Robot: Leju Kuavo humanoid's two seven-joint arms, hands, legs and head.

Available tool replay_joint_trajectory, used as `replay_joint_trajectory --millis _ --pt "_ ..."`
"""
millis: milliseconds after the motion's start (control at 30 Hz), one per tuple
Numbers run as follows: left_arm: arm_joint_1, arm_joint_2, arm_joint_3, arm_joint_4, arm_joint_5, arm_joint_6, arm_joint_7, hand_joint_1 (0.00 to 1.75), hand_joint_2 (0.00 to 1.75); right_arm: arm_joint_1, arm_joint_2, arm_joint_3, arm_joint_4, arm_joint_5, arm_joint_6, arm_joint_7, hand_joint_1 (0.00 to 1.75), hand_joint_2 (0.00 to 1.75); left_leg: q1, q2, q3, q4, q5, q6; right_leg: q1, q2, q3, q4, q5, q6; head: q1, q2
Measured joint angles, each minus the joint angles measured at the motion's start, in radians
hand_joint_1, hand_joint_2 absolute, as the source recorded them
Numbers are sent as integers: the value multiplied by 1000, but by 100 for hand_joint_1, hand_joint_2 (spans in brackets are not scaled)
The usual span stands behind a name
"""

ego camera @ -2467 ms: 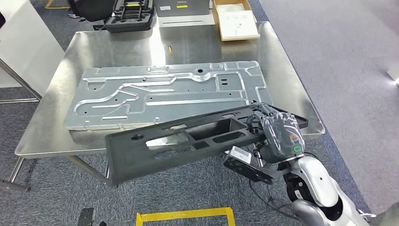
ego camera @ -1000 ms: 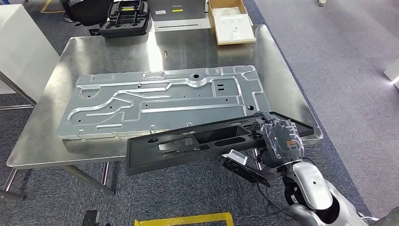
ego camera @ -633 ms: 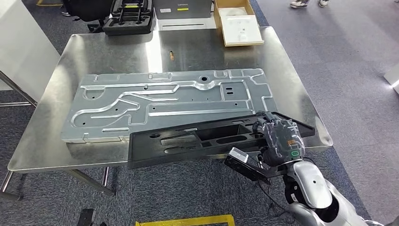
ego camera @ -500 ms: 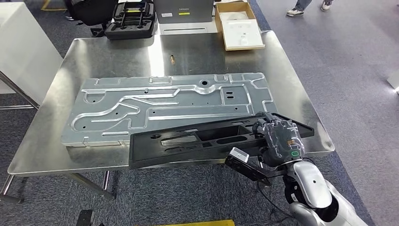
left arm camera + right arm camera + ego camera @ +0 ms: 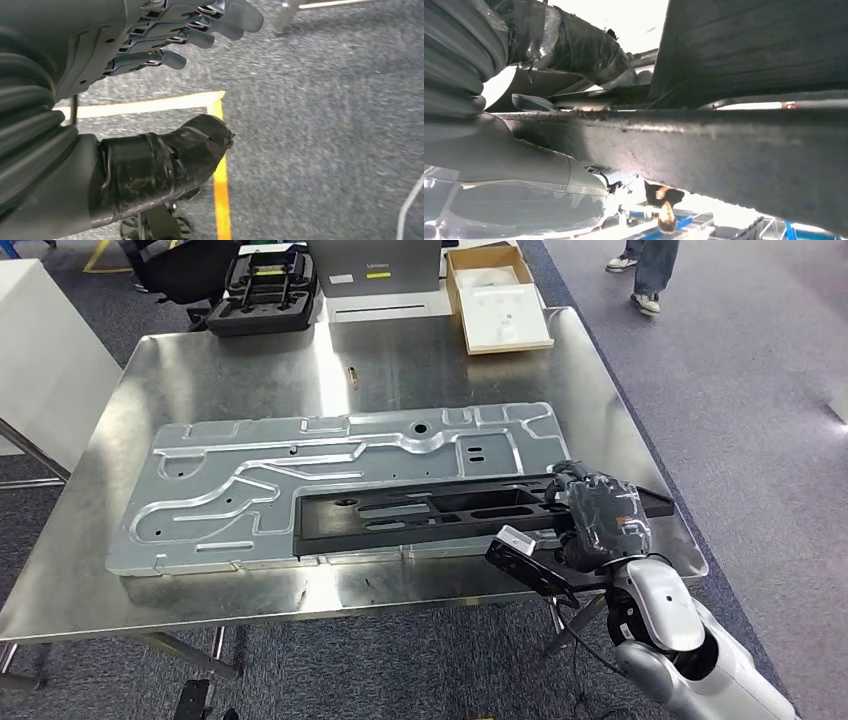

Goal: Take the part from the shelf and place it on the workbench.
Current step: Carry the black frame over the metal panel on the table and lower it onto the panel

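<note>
On the grey box (image 5: 375, 265) standing past the far edge of the surface (image 5: 250, 585), well beyond the right hand (image 5: 598, 518), a small white word reads roughly "Lenovo", too small to be sure. A yellow sticker and a white label beside it are illegible.

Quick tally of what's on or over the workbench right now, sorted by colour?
Black: 2, the long black part held by the right hand, and the black moulded tray at the far edge.
Silver: 1, the stamped metal panel.
Tan: 1, the open cardboard box.
Brass-coloured: 1, a small piece, too small to identify.
Total: 5.
</note>
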Motion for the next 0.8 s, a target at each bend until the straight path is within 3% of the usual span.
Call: replay_joint_trajectory --millis 67,200,233,300,333,367,400,433,467,533,567,700,733,800 --pt "-4 0 0 0 -4 1 6 0 175 -16 0 0 16 -2 2 1 175 175 -5 -1 25 -64 13 7 1 2 0 -1 -5 9 1 0" --pt "-13 0 0 0 -16 13 28 0 175 -61 0 2 73 -23 9 4 175 175 -4 0 41 -90 8 27 1 0 -8 15 -22 26 2 0" --pt "-16 0 0 0 -18 22 33 0 175 -74 0 2 92 -29 10 5 175 175 -2 0 47 -96 8 33 1 -1 -27 54 -42 28 2 0" --pt "-23 -1 0 0 -23 40 40 0 175 -92 1 3 131 -36 10 7 175 175 -4 0 53 -98 5 43 0 -2 -96 184 -91 30 2 0" --pt "-26 -1 -1 0 -28 47 41 0 175 -97 1 4 150 -38 9 8 175 175 -5 0 55 -98 2 46 -1 -2 -133 245 -106 31 2 0" --pt "-28 -1 -1 0 -33 51 41 0 175 -99 1 5 172 -39 8 11 175 175 -5 -1 58 -97 0 47 -2 -2 -159 278 -103 32 2 0" --pt "-30 -2 -2 0 -38 54 41 0 175 -103 2 6 194 -39 6 14 175 175 -5 -2 60 -96 -3 47 -3 -2 -166 272 -81 33 2 0" --pt "-31 -3 -3 0 -42 56 41 0 175 -109 2 6 217 -39 1 17 175 175 -5 -4 63 -93 -7 46 -6 -2 -155 228 -43 34 2 0" --pt "-34 -4 -4 0 -46 56 40 0 175 -116 3 7 241 -40 -8 18 175 175 -5 -6 65 -88 -13 43 -8 -3 -131 161 0 34 2 0" --pt "-40 -5 -5 0 -52 54 39 0 175 -134 5 7 284 -40 -36 14 175 175 -8 -8 61 -74 -23 34 -8 -3 -86 51 43 32 2 0" --pt "-44 -5 -5 0 -54 52 39 0 175 -140 6 8 304 -39 -51 10 175 175 -10 -9 57 -69 -25 29 -7 -3 -76 27 46 30 1 0" --pt "-50 -8 -5 0 -61 36 38 0 175 -155 12 12 380 -34 -79 -5 175 175 -8 -8 48 -52 -39 13 -6 -2 -69 15 42 13 0 0" --pt "-51 -9 -5 1 -63 28 36 0 175 -159 13 13 398 -33 -82 -9 175 175 -7 -7 33 -21 -58 8 -7 -3 -66 12 43 8 -1 0" --pt "-53 -11 -5 1 -68 11 31 0 175 -163 18 15 431 -30 -89 -20 175 175 -4 -4 -25 97 -112 0 -7 -4 -63 10 41 1 -2 0"
